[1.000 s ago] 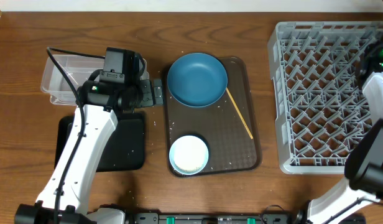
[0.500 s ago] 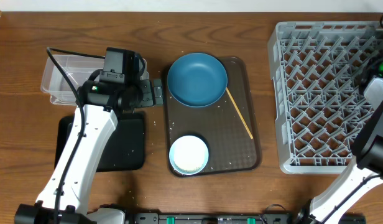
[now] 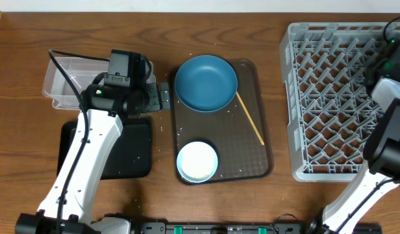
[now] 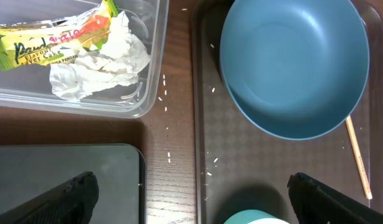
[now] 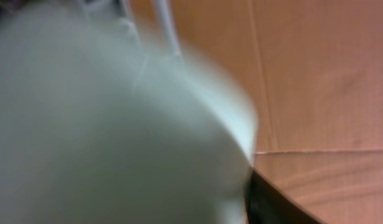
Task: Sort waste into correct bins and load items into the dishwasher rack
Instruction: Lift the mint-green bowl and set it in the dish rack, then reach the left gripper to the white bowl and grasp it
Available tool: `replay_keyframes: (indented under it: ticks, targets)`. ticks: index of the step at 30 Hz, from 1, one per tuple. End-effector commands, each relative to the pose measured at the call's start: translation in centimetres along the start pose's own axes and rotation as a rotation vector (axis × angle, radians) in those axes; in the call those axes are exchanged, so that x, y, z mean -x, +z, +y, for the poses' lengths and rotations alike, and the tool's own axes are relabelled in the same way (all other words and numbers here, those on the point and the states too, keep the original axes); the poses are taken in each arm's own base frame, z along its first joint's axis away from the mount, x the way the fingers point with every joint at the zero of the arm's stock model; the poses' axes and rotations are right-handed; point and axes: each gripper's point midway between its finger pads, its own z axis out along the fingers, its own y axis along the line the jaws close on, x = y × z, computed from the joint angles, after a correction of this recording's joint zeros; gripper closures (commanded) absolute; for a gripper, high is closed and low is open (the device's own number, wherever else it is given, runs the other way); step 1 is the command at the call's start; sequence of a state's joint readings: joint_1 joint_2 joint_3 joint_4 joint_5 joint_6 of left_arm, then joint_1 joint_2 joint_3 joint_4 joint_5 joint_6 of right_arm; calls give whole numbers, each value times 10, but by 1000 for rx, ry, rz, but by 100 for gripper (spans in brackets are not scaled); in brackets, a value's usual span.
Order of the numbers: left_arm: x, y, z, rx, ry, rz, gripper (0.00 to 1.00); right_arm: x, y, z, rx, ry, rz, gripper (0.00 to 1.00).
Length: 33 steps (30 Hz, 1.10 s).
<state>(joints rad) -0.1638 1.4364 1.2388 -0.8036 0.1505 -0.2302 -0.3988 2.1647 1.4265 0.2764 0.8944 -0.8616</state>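
Observation:
My left gripper [image 4: 191, 190] is open and holds nothing; it hangs over the strip of table between the black tray [image 4: 61, 180] and the brown tray. The clear tub [image 4: 148, 93] holds the snack wrapper [image 4: 51, 40] and the crumpled tissue [image 4: 98, 65]. The blue dish [image 3: 206, 82], the mint-green bowl [image 3: 197, 161] and the wooden stick [image 3: 250, 118] lie on the brown tray. My right arm [image 3: 388, 84] is over the right edge of the grey rack [image 3: 330, 97]. In the right wrist view a blurred white thing [image 5: 117, 124] fills the frame beside one dark finger [image 5: 278, 202]. I cannot tell whether it is gripped.
A few loose rice grains [image 4: 165, 99] are scattered on the wood between the tub and the brown serving tray [image 3: 252, 162]. My left arm covers part of the black tray [image 3: 132, 153] from overhead. The rack takes up the table's right side.
My right arm has shifted slightly left and further back along the rack's right edge. The left arm and everything on the brown tray have stayed put.

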Motion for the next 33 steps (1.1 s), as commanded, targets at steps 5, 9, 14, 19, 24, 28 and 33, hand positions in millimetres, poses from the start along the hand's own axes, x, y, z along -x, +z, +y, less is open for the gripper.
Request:
replay_keyframes:
  ticks: [5,9,14,19,24,28,33]
  targets:
    - [3,0,1,6,11,-4,0,11,-25,-7,-25,177,1,34]
    - [3,0,1,6,11,-4,0,20,-42,-37,-26,291,-34,26]
    - [3,0,1,6,11,-4,0,40,-73,-40,227,332,-159,23]
    - [3,0,1,5,11,-4,0,48,-132,-13,660,412,-241,17]
    - [2,1,-1,3,16,-2,1,45,-221,30,1235,497,-219,16]
    - [-3,2,-14,-13,51,7,0,30,-268,52,1490,468,-139,19]
    - [-26,10,-43,-39,132,75,0,11,-287,69,1496,351,-67,18]
